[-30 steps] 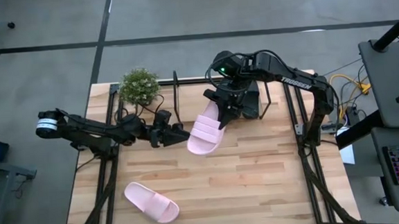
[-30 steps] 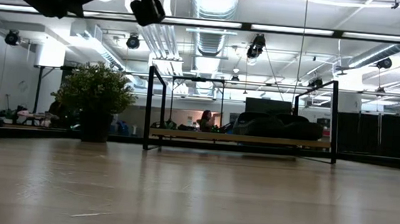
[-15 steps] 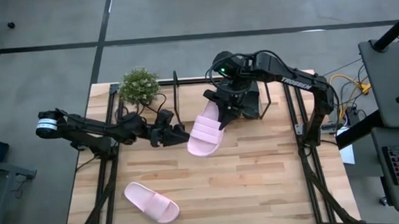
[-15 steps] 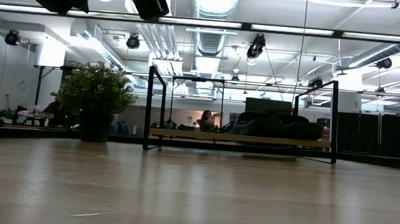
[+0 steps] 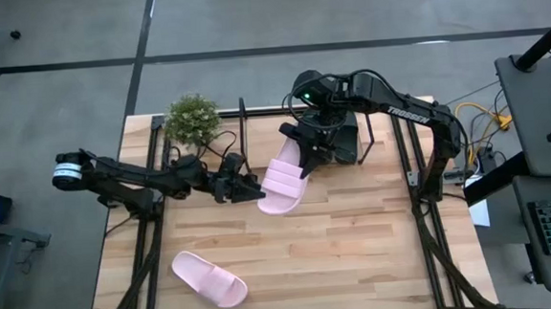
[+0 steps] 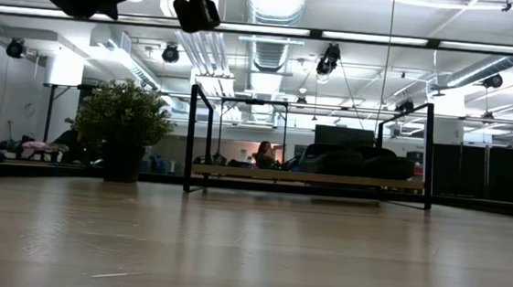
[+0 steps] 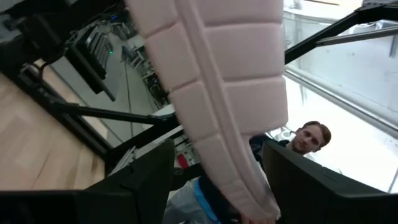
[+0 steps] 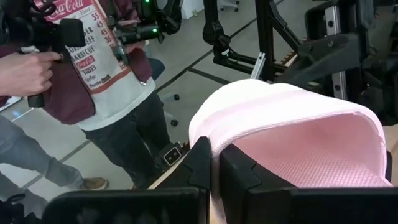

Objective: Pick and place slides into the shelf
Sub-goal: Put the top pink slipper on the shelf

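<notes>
So I've got the right claw (image 5: 303, 159) clamped on a pink slide's (image 5: 283, 180) strap, mid-air by the shelf (image 5: 245, 128), left claw (image 5: 251, 189) half open around its toe, next I probably ease it onto the board.

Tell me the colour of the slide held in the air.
Pale pink slide; the high view shows it best.

Bench (image 5: 357, 236): light wooden planks.
Shelf (image 5: 245, 128): black tubing, stands at the bench's far edge.
Potted plant (image 5: 193, 119): just beside the shelf.
Pink slide (image 5: 209, 279): lies flat near the front left.
</notes>
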Controlling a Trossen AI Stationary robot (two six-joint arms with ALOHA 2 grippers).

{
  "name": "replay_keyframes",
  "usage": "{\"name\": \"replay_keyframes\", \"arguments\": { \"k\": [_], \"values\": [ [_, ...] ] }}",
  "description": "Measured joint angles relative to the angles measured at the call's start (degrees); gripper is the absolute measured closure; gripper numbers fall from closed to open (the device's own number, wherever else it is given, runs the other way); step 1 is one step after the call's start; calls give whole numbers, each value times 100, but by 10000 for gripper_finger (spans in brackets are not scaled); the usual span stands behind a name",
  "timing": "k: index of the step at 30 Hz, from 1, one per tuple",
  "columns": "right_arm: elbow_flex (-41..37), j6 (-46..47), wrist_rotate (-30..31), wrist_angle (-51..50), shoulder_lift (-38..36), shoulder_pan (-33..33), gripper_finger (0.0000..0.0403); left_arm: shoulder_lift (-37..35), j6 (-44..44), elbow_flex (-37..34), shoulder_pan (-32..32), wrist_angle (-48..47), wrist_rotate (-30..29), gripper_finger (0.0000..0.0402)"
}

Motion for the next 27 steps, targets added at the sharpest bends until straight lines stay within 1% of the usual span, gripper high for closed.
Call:
{"name": "replay_keyframes", "arguments": {
  "k": [9,13,16,18,24,25,27],
  "values": [
    [-13,109,148,14,0,0,394,173,48,231,3,13,92,173],
    [-14,129,149,23,0,-2,394,187,21,244,39,-8,146,191],
    [-15,131,150,41,0,-1,394,192,14,241,42,-74,146,221],
    [-15,133,151,43,0,-1,394,243,9,240,42,-108,146,248],
    [-17,215,151,102,-4,0,394,357,-39,289,64,-189,104,359],
    [-17,216,146,99,-4,0,394,357,-38,288,69,-193,110,366],
    [-17,233,144,109,-4,0,394,356,-35,288,79,-189,62,366]
  ]
}}
